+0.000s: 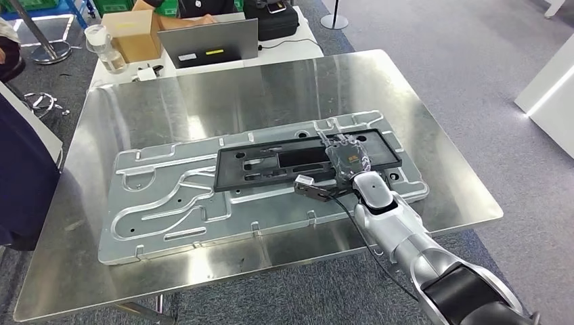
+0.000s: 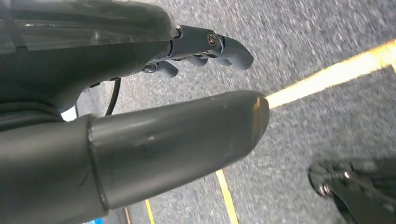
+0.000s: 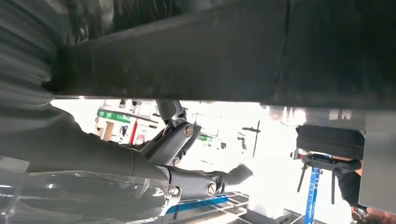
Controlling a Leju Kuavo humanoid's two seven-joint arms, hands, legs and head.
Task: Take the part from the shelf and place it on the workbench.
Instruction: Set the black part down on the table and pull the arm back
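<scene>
Steel workbench [image 1: 433,135] fills your view, carrying a big silver plate [image 1: 156,203] with the black part [image 1: 298,162] lying flat on it. Your right hand [image 1: 346,160] rests on the part's near edge; whether it's clamped, you cannot tell. Lifting away carelessly could drag the part askew. Your left hand [image 2: 205,46] hangs over carpet, fingers apart, holding nothing.

Grey carpet [image 1: 433,47] covered the floor around a shiny steel workbench [image 1: 203,101]. Beyond its far edge stood a white table [image 1: 284,42] carrying a cardboard box [image 1: 135,34], a clear plastic jar [image 1: 108,47], a grey laptop [image 1: 210,42] and a black case [image 1: 274,20]. A stanchion base [image 1: 334,22] stood on the carpet. Yellow floor tape [image 2: 327,74] crossed the carpet in the left wrist view.
</scene>
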